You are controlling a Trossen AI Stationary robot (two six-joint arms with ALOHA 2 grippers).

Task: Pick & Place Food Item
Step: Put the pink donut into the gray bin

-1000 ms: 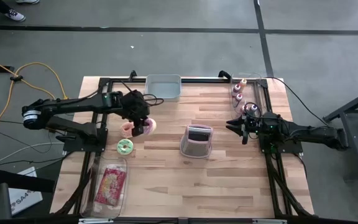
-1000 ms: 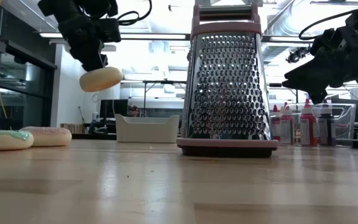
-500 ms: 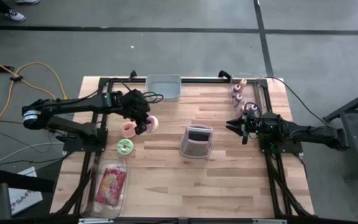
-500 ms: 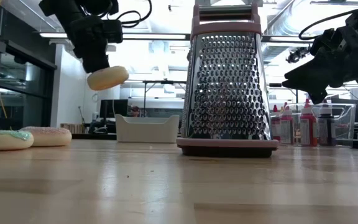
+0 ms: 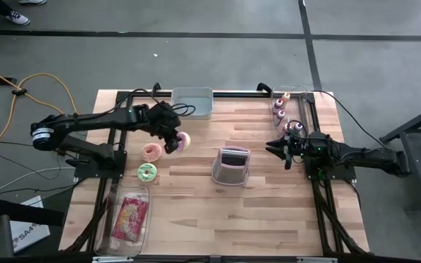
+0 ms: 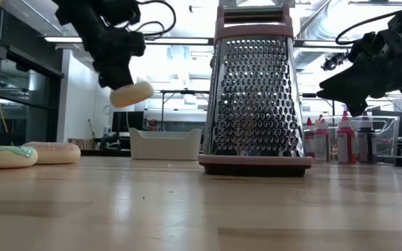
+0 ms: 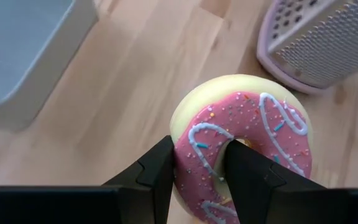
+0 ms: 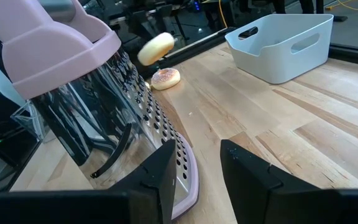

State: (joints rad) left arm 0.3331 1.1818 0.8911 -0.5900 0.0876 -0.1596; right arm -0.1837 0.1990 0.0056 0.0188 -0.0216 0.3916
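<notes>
Pink-iced donut (image 7: pixel 241 149) w/ white squiggles & sprinkles is hanging in my left gripper (image 5: pixel 172 140), one finger thru the hole and the other on the outer edge, so the jaws are pinching the ring wall. In the high view it's sitting up in the air over the wood counter (image 5: pixel 269 212), between the two donuts lying on the counter's left side and the grey bin (image 5: pixel 192 101) at the far edge. In the low view the donut's pale underside is showing well above the counter, tilted, nothing under it. I'm reading this as the carry step: pick is done, place isn't. The bin looks like the probable drop spot, tho the task line isn't naming one, so that's my guess. Next I'm needing to bring the donut over the bin opening, level it a bit, then spread the jaws; the finger thru the hole could be snagging the ring on release, so I'm planning to pull back cleanly. The pink-frosted donut (image 5: pixel 151 151) and the green-iced one (image 5: pixel 147 171) are staying clear of my path, same w/ the box grater (image 5: pixel 232 165) mid-counter. Right gripper (image 5: pixel 281 151) is parked by the sauce bottles (image 5: pixel 279 109) on the right side, fingers partly open, holding nothing.
</notes>
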